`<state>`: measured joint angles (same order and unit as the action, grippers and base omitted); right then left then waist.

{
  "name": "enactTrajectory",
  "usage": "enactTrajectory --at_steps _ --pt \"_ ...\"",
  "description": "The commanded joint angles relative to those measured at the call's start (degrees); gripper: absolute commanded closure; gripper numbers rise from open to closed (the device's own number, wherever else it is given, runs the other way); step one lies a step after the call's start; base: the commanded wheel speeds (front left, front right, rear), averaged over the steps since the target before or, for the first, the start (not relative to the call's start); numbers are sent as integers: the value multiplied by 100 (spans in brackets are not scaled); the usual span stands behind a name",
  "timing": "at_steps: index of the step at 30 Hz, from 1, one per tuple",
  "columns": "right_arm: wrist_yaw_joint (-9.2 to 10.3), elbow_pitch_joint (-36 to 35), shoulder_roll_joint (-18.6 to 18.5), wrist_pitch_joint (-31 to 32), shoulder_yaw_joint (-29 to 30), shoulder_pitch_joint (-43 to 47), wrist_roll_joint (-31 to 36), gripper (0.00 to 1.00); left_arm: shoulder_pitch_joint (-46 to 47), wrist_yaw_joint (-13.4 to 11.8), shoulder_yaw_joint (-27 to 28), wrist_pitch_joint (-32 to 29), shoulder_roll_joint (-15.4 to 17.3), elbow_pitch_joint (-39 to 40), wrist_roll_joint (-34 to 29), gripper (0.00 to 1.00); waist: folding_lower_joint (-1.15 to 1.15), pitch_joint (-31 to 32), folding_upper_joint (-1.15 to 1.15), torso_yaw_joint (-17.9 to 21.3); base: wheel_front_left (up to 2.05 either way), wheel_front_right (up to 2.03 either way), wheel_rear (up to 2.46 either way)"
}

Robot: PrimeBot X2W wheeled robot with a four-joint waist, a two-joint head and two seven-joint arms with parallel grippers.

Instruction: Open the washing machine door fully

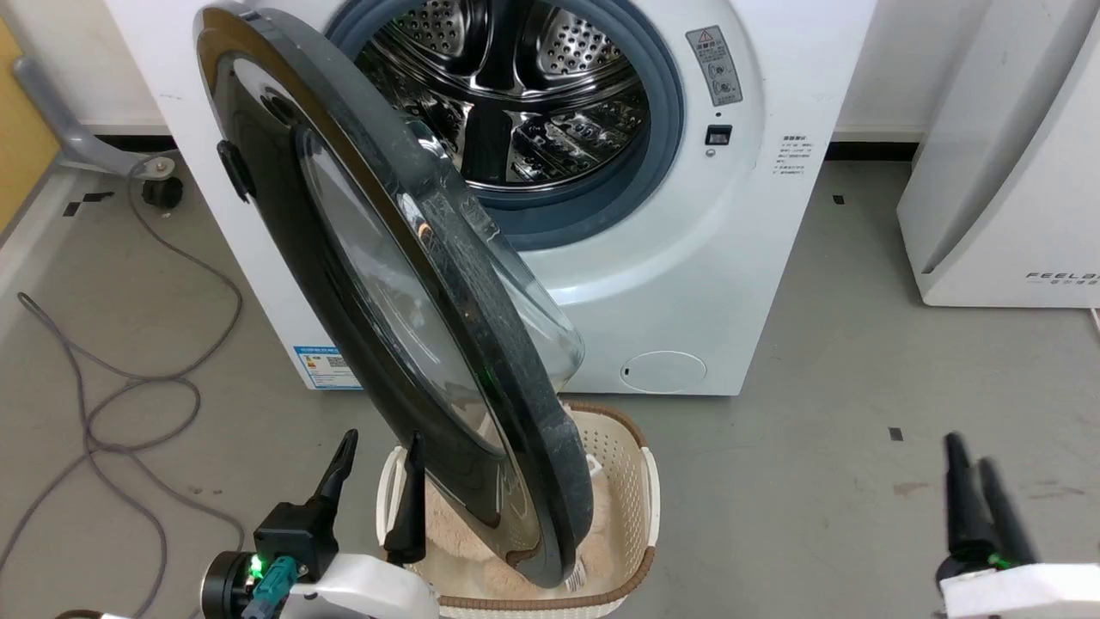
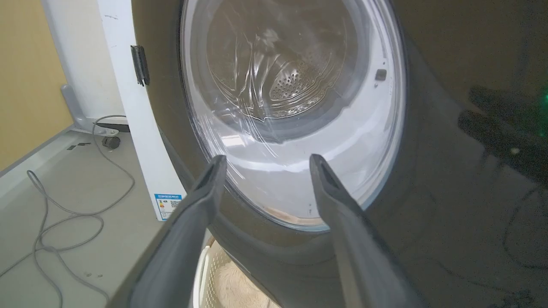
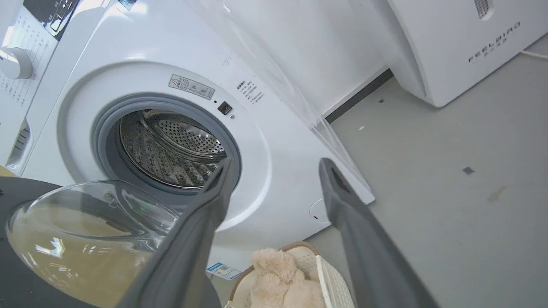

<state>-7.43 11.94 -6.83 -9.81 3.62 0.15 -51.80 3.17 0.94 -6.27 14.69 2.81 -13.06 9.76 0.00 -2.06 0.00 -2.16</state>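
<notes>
Head view puts the washing machine square ahead of me, so I place everything from it. The washing machine door is swung out from the machine's front on a hinge at the machine's left side. It stands at a slant rather than folded flat back, and its free edge reaches out over a basket on the floor just in front of the machine. A beige plush thing lies in that white, brown-rimmed basket. The door covers the middle of it and the view's lower edge cuts the basket's near rim, so I cannot tell what kind of toy it is. Inside the machine's grey gasket the steel drum shows perforated wall and paddles, with its left part hidden by the door. My left tool is in front of the machine at the door's outer face, fingers spread wide with nothing between them. One finger sits just beside the black rim, and I cannot tell whether it touches. My right tool hangs over the floor well to the right of the machine, jaws apart and holding nothing. A white appliance right of the machine is cut off by the frame edge.
</notes>
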Motion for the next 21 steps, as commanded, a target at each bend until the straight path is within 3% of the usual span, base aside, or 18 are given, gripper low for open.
enactTrajectory --at_steps 1,8,13,17,21 --pt "-6 -127 42 -91 118 28 390 0 -61 -21 28 30 7 -6 -8 0 0 -7 0 6 0 0 0" --pt "-6 -1185 305 125 415 99 2961 0 -62 -48 124 30 7 -46 -60 0 0 -9 0 54 0 0 0" --pt "-6 -1906 386 489 154 235 4267 0 -32 -89 163 30 8 -24 -153 0 0 -58 0 83 0 0 0" --pt "-6 -2021 392 647 -75 372 4701 0 3 -96 192 30 10 -23 -208 0 0 -88 0 91 0 0 0" --pt "-6 -1795 393 711 -67 500 4656 0 2 -106 205 30 12 -32 -272 0 0 -66 0 94 0 0 0"
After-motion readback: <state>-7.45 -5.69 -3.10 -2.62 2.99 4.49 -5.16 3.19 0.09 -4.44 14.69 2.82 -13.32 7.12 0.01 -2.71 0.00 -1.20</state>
